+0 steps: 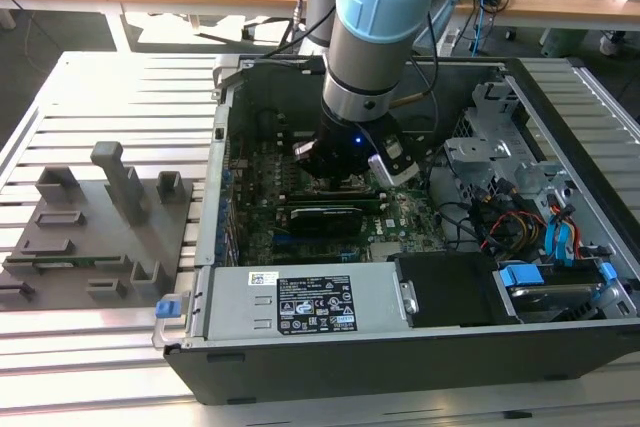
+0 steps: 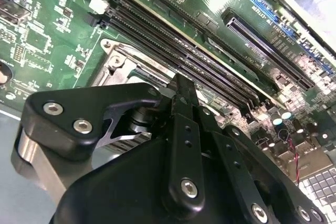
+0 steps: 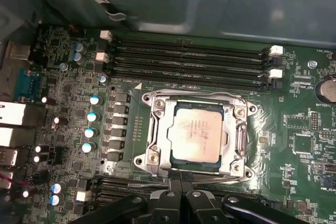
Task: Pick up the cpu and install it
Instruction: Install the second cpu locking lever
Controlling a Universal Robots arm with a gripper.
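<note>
Cpu (image 3: 197,132) seated in socket frame (image 3: 157,129) on motherboard (image 3: 126,114); gripper (image 3: 181,177) at frame's edge, jaws closed, empty, memory slots (image 3: 189,59) close by.

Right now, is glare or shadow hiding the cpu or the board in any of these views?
First wrist view: the cpu in its socket frame is evenly lit and readable. Second wrist view: bright glare washes the motherboard and the claw's body blocks the socket. Exterior view: the arm shades the computer case interior.

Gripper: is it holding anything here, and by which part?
Nothing: the cpu lies in the metal-rimmed socket, apart from the gripper, whose fingertips meet beside the socket.
</note>
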